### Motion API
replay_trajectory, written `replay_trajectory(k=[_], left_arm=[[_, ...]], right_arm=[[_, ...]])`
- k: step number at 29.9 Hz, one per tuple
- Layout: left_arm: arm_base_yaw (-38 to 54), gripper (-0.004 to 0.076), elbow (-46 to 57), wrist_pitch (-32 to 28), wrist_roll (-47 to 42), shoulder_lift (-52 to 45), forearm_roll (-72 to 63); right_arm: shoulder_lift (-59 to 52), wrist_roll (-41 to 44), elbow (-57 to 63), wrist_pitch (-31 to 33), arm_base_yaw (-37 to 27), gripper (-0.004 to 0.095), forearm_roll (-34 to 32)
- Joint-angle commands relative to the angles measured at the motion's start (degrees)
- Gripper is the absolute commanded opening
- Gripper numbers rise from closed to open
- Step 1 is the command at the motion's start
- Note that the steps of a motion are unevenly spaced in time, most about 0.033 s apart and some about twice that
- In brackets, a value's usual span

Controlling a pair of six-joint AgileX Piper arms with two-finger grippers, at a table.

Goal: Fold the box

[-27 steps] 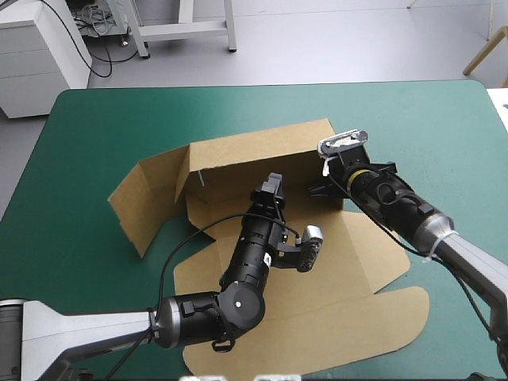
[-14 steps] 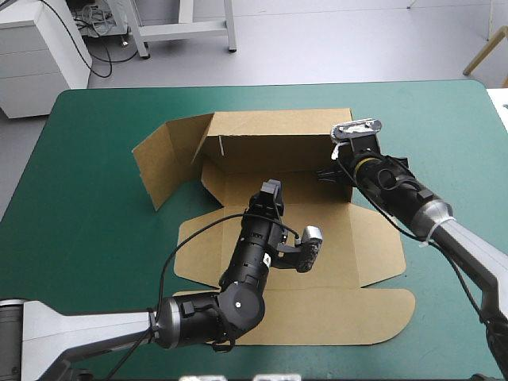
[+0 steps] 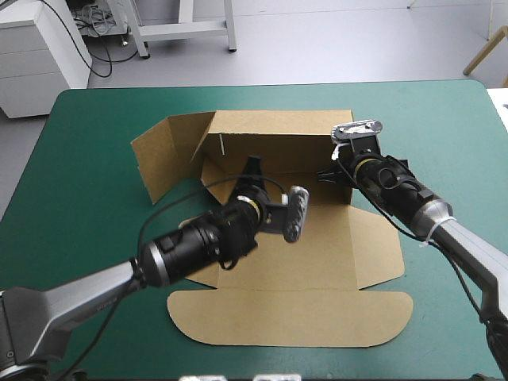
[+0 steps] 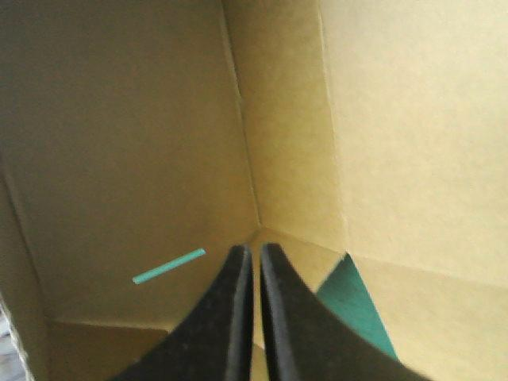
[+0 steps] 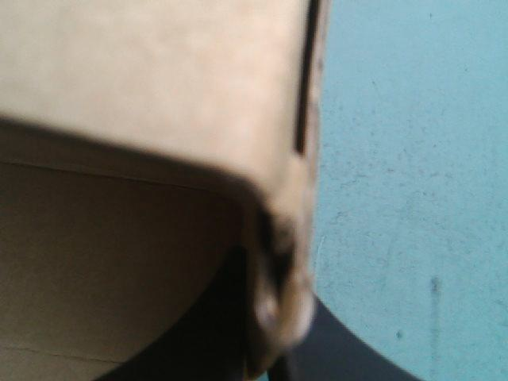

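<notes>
On the teal-green cover [image 3: 87, 119] we see the box [image 3: 278, 238], back wall raised; left gripper [image 4: 252, 252], closed on nothing, points into its far-left corner; right gripper [image 3: 332, 176] pinches that wall's right end.

the table [image 3: 95, 119], a broad top with rounded corners under a teal-green cover, carries the box [image 3: 317, 262], a cut sheet of brown board, lying around its middle. the sheet's floor and its long round-cornered flap lie flat on the cover, the flap toward the near edge. the far wall stands upright. a side panel at the left rises tilted off the cover. bare cover shows all round the sheet.
</notes>
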Motion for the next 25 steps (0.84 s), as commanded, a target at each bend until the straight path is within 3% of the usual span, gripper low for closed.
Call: replay_trajectory(k=[1,8,14,19,25], left_arm=[[9.8,0.0015,-12.8,7.7,11.9,-2.0,-17.0],[40.0,0.0015,-30.3,15.3,14.4,-0.4,-48.4],[67.2,-0.0009,-30.9,18.2,8.0,0.5,-69.9],[83.8,-0.0010,-23.7,19.1,7.8,1.3,-80.8],[96.2,-0.0010,-8.3,12.8,8.0,1.3,-92.5]], right_arm=[[-2.2,-0.9,-2.0,-2.5,-0.4,-0.0019,-1.3],[-2.2,-0.9,-2.0,-2.9,-0.4,-0.0019,-0.9],[-2.2,-0.9,-2.0,-4.1,-0.4,-0.0019,-0.9],[-2.2,-0.9,-2.0,-4.3,-0.4,-0.0019,-0.9],[-2.2,-0.9,-2.0,-4.3,-0.4,-0.0019,-0.9]])
